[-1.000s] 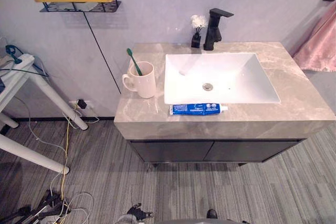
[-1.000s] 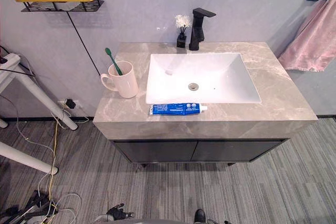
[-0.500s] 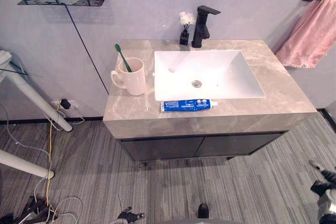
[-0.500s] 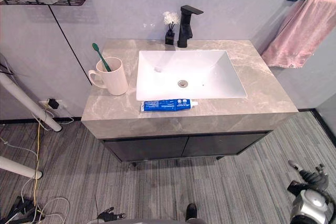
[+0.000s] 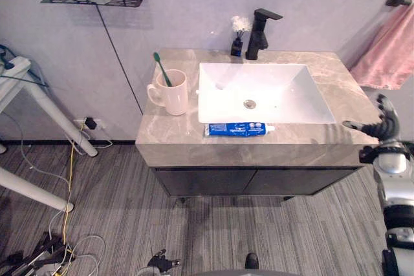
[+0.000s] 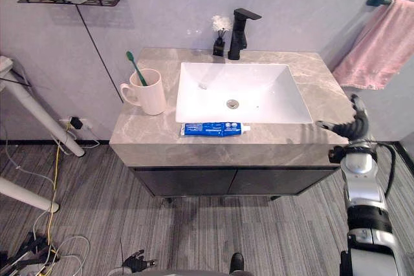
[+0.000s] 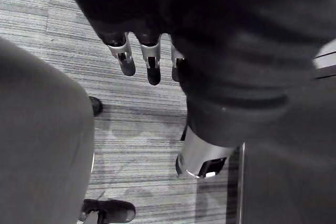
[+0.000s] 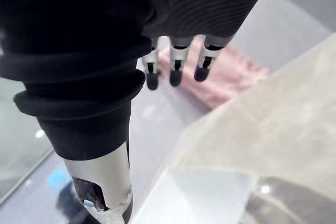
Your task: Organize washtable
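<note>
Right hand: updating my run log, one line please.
right hand open near counter | left hand open over floor | toothpaste on counter front

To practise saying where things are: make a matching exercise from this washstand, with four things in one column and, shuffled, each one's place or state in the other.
Column 1
1. toothbrush
2. toothpaste tube
3. towel
4. faucet

Column 2
a. pink, hanging
b. standing in the mug
c. black, behind the basin
d. lying flat in front of the basin

Pairs: 1-b, 2-d, 3-a, 4-c
</note>
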Motion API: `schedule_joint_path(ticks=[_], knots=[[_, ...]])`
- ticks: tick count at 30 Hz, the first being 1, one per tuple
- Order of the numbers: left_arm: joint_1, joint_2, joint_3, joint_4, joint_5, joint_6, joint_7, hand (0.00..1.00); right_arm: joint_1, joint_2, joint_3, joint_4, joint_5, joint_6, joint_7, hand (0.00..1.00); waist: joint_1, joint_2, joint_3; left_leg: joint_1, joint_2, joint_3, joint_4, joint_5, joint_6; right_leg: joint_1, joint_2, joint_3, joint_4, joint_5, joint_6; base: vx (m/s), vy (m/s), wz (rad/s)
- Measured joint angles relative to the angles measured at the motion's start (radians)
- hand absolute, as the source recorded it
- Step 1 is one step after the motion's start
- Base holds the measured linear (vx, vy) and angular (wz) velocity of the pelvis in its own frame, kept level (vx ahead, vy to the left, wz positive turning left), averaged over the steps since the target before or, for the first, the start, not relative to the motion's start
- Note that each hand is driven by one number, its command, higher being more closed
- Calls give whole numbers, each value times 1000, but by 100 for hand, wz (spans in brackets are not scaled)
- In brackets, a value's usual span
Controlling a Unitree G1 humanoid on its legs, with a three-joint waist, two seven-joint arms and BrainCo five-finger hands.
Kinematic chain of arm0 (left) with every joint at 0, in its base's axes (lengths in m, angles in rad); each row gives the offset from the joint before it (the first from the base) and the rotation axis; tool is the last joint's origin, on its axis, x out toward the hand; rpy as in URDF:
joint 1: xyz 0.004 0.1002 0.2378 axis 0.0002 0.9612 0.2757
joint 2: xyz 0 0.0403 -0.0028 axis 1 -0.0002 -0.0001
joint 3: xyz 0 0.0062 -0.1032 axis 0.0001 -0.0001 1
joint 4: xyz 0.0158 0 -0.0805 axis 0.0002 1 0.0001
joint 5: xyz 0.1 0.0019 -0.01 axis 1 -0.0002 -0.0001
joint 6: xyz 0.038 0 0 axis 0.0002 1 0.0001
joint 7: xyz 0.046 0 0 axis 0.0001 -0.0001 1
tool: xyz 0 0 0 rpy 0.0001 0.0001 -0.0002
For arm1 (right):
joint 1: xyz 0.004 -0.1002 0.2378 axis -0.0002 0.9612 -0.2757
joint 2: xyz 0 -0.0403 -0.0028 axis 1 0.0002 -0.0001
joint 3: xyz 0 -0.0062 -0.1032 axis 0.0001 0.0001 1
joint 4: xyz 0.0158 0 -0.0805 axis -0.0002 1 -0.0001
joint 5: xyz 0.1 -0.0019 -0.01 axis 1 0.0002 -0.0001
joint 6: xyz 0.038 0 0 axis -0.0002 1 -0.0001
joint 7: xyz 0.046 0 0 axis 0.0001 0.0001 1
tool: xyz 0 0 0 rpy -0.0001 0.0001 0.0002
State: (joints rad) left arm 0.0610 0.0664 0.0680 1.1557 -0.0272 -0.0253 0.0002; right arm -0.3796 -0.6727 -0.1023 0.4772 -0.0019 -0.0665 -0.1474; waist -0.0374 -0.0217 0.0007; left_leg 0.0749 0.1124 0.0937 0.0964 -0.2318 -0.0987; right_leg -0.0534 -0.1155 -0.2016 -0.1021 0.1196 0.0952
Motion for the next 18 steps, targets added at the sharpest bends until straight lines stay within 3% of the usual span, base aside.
schedule_joint_path(ticks=[11,18], knots=[[-2,16,-36,-52,-2,-9,-20,0,-79,-157,334,-82,-50,-47,118,0,15,-7,60,-35,-12,-26,60,-22,33,14,-15,-13,0,38,-7,-38,6,6],[-11,18,-67,-64,-8,-23,-23,0,-100,-210,441,-83,-49,-67,158,0,30,-1,80,-47,-17,-37,71,-22,34,11,-20,-12,0,56,-8,-32,-11,4]])
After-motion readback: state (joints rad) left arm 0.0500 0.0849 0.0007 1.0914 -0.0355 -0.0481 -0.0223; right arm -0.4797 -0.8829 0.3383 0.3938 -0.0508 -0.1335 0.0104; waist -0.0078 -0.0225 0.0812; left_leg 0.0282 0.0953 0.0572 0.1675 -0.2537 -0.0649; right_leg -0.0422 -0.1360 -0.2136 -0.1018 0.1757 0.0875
